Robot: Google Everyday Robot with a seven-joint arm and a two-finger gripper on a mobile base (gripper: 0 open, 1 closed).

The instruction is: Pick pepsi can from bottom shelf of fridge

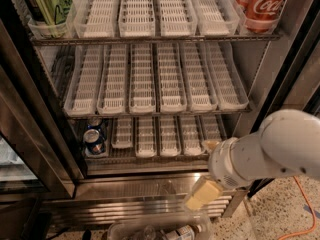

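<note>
The pepsi can, blue with a silver top, stands at the left end of the bottom shelf of the fridge, to the left of the short white trays. My gripper is on the white arm at the lower right, in front of the right end of that shelf and well to the right of the can. One tan fingertip lies by the shelf's front edge and the other hangs over the steel base. The fingers are apart and hold nothing.
A green can stands top left and red Coca-Cola cans top right. The middle rack holds long white trays. A dark door frame is at left. A clear bin and an orange cable lie on the floor.
</note>
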